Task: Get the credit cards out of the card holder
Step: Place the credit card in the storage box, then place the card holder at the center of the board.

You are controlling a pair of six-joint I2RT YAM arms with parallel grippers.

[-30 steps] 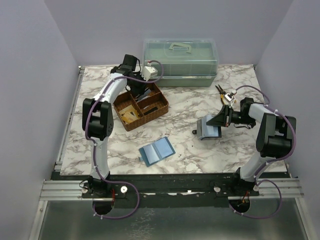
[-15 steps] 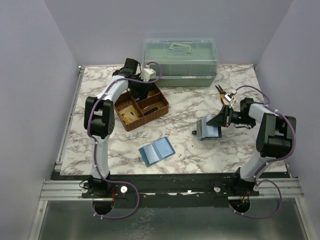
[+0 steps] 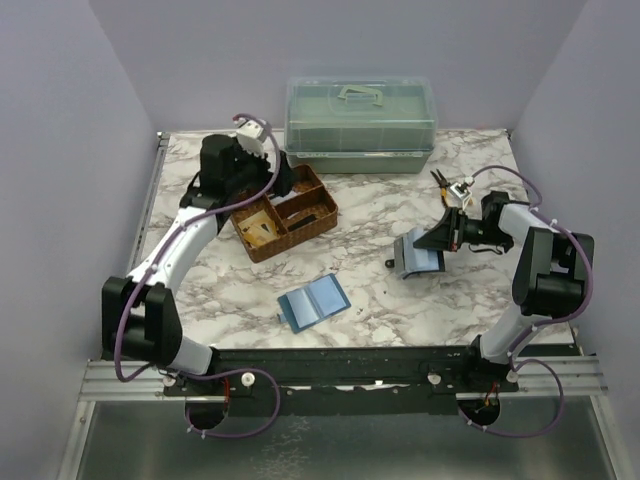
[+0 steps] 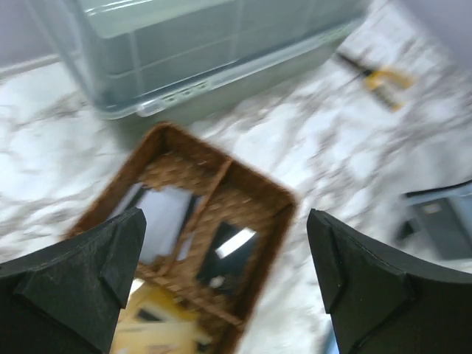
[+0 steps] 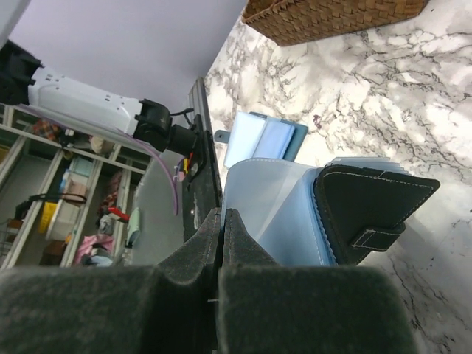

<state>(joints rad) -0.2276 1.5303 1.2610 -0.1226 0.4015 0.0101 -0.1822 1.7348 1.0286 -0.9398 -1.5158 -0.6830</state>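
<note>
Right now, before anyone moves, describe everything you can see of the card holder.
The card holder is a small black bifold, leather-like, with pale stitching and a snap tab. It is open, its pale blue translucent sleeves fanned out. It is held above the marble table at the right, where the right end effector appears to pinch a sleeve with its fingers closed.

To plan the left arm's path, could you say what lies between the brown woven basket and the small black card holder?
Only bare marble table between basket and card holder, per the top view.
</note>
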